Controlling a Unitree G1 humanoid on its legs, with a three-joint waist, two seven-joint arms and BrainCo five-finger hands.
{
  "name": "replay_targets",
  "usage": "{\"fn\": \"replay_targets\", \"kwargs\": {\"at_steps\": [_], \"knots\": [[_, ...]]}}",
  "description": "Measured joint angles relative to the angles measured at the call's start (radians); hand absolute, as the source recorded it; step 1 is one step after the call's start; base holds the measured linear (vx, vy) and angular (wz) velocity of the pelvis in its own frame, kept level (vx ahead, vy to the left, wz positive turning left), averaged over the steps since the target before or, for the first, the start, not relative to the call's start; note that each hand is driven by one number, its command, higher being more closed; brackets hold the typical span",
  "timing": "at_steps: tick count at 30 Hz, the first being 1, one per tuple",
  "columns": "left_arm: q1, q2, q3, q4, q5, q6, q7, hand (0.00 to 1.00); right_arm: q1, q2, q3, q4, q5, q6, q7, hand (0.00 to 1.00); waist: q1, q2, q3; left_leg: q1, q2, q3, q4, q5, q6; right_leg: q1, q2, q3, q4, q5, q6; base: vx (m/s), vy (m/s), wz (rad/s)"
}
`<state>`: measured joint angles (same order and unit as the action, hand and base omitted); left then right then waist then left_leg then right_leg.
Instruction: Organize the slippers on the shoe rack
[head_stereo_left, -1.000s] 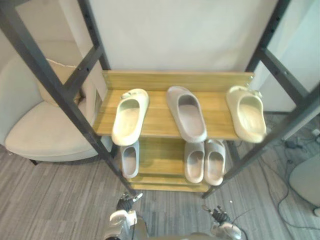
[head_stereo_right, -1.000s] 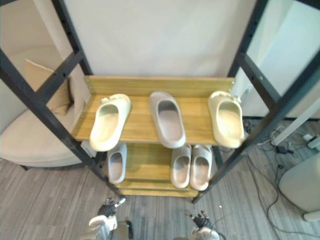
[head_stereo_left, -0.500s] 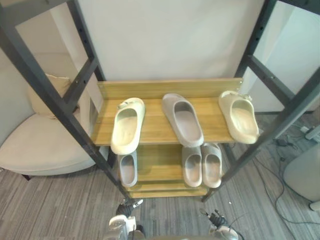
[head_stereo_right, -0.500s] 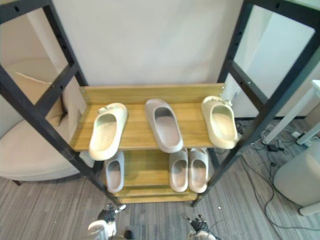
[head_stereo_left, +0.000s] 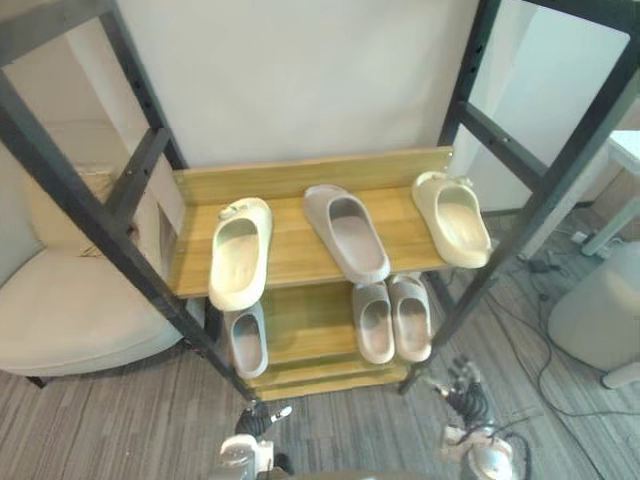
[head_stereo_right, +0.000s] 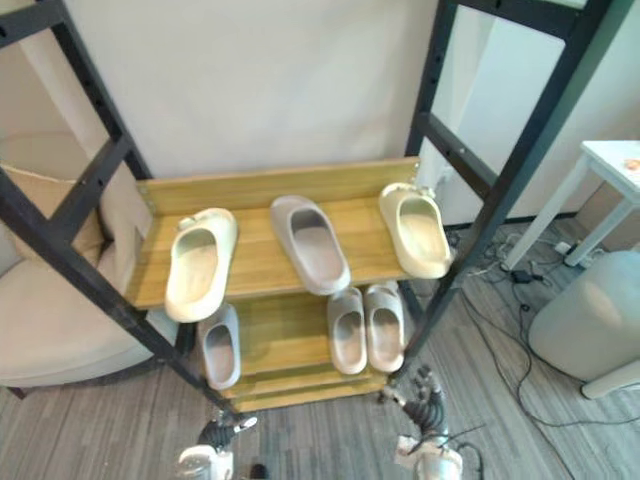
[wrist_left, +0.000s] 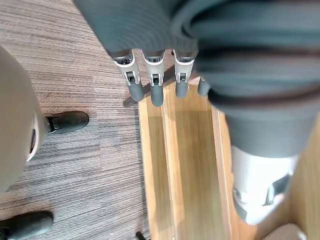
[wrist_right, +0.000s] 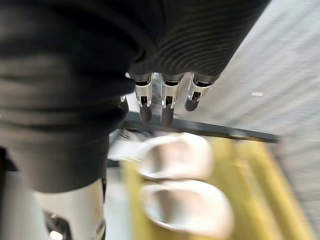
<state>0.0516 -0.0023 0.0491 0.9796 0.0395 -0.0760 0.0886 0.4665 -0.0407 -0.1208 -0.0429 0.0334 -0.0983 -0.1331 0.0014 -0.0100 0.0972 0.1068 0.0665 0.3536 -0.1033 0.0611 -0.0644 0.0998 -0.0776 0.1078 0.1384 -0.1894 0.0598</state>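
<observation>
The wooden shoe rack (head_stereo_left: 300, 175) has an upper shelf with a cream slipper (head_stereo_left: 238, 262) at the left, a grey slipper (head_stereo_left: 347, 232) in the middle and a second cream slipper (head_stereo_left: 452, 218) at the right. On the lower shelf, a grey slipper (head_stereo_left: 246, 338) lies at the left and a pale pair (head_stereo_left: 372, 322) (head_stereo_left: 410, 316) at the right. My left hand (head_stereo_left: 246, 452) hangs low before the rack, fingers (wrist_left: 156, 92) straight, holding nothing. My right hand (head_stereo_left: 466, 400) is by the rack's right front post, fingers (wrist_right: 166, 107) straight, with the pale pair (wrist_right: 175, 155) beyond them.
Black metal posts (head_stereo_left: 110, 260) frame the rack, front and back. A cream armchair (head_stereo_left: 60, 310) stands to the left. At the right are a white table (head_stereo_right: 610, 160) and a grey rounded object (head_stereo_left: 600, 320). Cables lie on the grey floor at the right.
The whole picture has shifted as the camera moved. My right hand now shows higher and further right near the bottom edge. The slippers lie as before.
</observation>
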Motion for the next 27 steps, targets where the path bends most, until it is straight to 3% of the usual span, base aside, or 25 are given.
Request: {"fn": "replay_targets", "kwargs": {"at_steps": [7,11,20,27], "knots": [[0.016,-0.022,-0.049,-0.008,0.025,-0.001,-0.003,0.00,0.094,0.001,0.008,-0.298,-0.043,-0.028,-0.002,0.00,-0.021,0.004,-0.009,-0.005,0.021,0.038,0.086,-0.066,-0.008,0.007,0.005,0.038,0.005,0.006,0.005,0.08,-0.028,-0.25],[0.012,-0.049,-0.089,-0.006,0.039,-0.004,-0.007,0.00,0.125,0.000,0.044,-0.441,-0.079,-0.066,0.006,0.00,-0.020,0.013,-0.015,-0.002,0.027,0.043,0.088,-0.079,0.002,0.006,0.010,0.040,0.005,0.021,0.031,0.00,-0.010,-0.04],[0.013,-0.039,-0.170,0.011,0.057,-0.007,-0.010,0.00,0.088,-0.040,0.064,-0.539,-0.112,-0.108,0.007,0.00,-0.021,0.015,-0.020,-0.001,-0.011,0.005,0.042,-0.070,0.009,0.000,-0.014,0.044,-0.005,0.021,0.034,-0.05,-0.001,0.02],[0.008,0.001,-0.238,0.047,0.058,-0.029,-0.015,0.00,-0.049,-0.109,0.043,-0.528,-0.105,-0.128,0.011,0.00,-0.044,0.012,-0.026,-0.004,-0.036,-0.053,-0.006,-0.023,0.018,-0.012,-0.020,0.037,-0.008,0.019,0.035,-0.05,-0.015,0.10]]}}
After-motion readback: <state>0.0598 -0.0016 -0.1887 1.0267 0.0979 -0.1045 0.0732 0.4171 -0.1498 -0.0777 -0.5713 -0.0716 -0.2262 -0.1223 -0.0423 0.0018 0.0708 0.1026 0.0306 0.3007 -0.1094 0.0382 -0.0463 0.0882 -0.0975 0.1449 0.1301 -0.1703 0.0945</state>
